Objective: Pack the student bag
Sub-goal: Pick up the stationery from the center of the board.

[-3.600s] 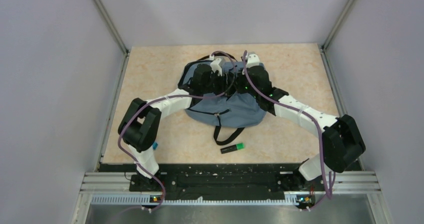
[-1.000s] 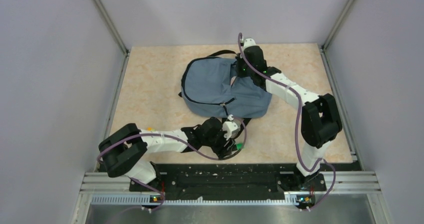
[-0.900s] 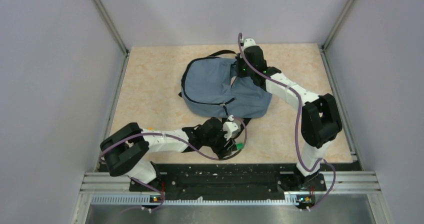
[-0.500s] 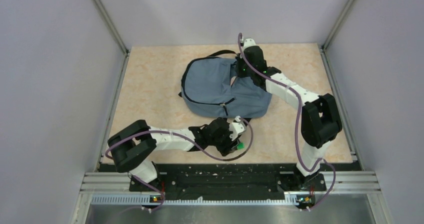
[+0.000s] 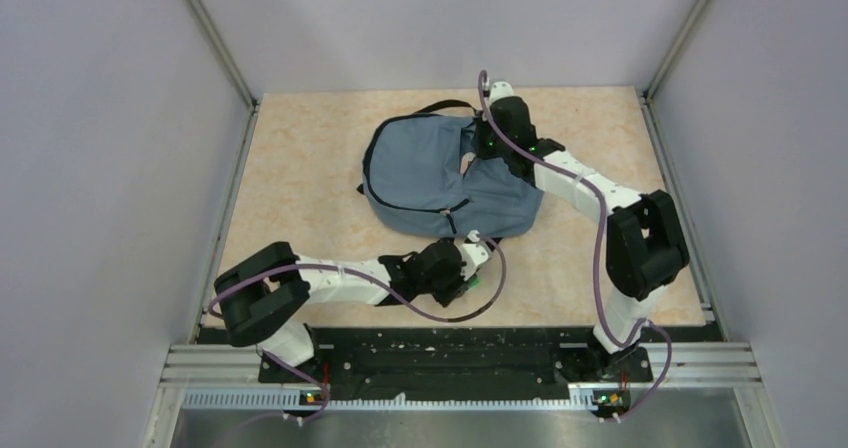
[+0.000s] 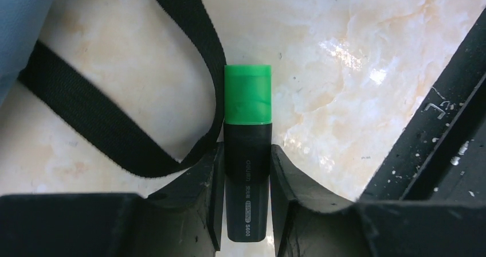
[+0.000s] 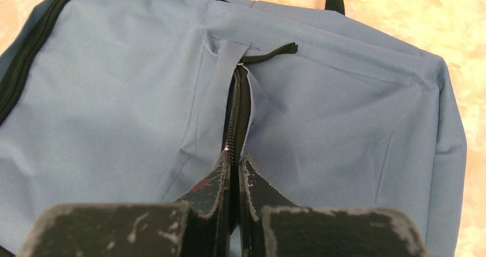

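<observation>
Pinching highlighter (image 6: 247,102) snug w/ my left gripper (image 6: 246,152); lift straight, dodge strap (image 6: 189,50); right gripper (image 7: 235,160) clamped on student bag (image 7: 114,96) zip (image 7: 232,119).

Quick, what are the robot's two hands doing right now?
Left gripper: closed on the green highlighter.
Right gripper: closed, pinching the student bag at its pocket zipper.

Robot test cell in a laboratory: plain pale-grey enclosure panels (image 5: 100,168) on aluminium corner posts (image 5: 215,38) surround a beige marbled tabletop (image 5: 300,148); a slotted aluminium mounting rail (image 5: 710,360) spans the frame's bottom.
</observation>
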### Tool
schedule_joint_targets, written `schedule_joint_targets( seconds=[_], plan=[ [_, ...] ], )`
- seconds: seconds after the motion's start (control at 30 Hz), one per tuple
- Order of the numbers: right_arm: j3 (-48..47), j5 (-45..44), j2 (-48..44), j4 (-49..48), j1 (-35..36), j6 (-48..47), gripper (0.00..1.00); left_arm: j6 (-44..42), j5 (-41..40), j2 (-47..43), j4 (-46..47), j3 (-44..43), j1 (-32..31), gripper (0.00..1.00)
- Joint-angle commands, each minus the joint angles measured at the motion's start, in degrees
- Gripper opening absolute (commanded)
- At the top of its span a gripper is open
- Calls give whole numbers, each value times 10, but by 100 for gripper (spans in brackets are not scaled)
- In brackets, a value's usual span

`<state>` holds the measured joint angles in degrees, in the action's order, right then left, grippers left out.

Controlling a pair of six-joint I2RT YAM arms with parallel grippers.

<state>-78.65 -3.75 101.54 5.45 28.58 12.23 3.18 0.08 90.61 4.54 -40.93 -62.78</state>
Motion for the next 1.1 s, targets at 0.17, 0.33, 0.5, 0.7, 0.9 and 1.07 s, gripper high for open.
schedule_joint_targets(
  seconds=[0.17,0.33,0.5,0.7,0.9,1.07],
  plan=[
    [32,25,-61,-22,-12,18,0,119,-50,-139,-18,-4,2,24],
    [47,35,-88,12,-12,11,0,146,-32,-168,-41,-46,27,24],
    [90,35,-139,2,-12,17,0,142,14,-163,-82,-121,69,24],
    [122,55,-178,-15,-12,32,0,158,40,-140,-53,-184,138,24],
    [144,60,-193,-25,-12,37,0,204,77,-75,-25,-229,220,23],
    [149,58,-203,-31,-12,35,0,223,89,-26,-25,-262,261,23]
  ],
)
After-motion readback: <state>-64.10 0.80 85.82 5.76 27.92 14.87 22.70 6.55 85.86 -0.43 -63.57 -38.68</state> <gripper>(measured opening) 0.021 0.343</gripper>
